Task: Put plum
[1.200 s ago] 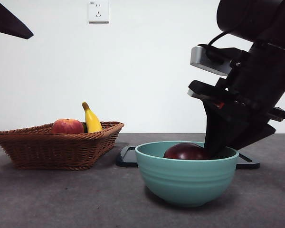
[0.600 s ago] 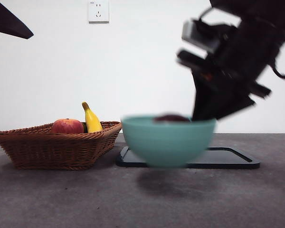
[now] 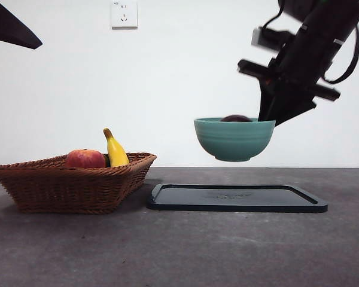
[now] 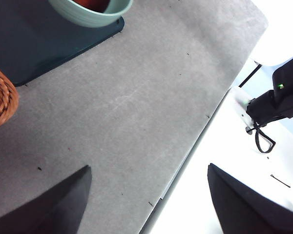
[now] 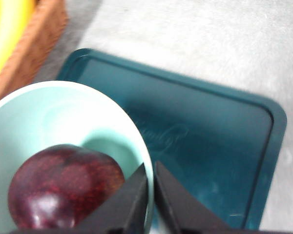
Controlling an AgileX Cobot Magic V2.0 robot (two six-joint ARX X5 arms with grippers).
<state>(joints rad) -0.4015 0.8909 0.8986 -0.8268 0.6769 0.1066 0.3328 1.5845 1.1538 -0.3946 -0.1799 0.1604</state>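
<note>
Our right gripper [image 5: 150,195] is clenched on the rim of the teal bowl [image 3: 234,139], holding it in the air directly above the dark tray [image 3: 236,198]. We see the plum [image 5: 63,185] inside the bowl, just beside the jaws. Half a second ago the bowl hung lower and nearer the camera. Our left gripper [image 4: 146,200] waits, spread wide.

A wicker basket [image 3: 72,182] with peach [image 3: 85,159] and banana [image 3: 115,149] sits beside a dark tray [image 3: 236,198].
</note>
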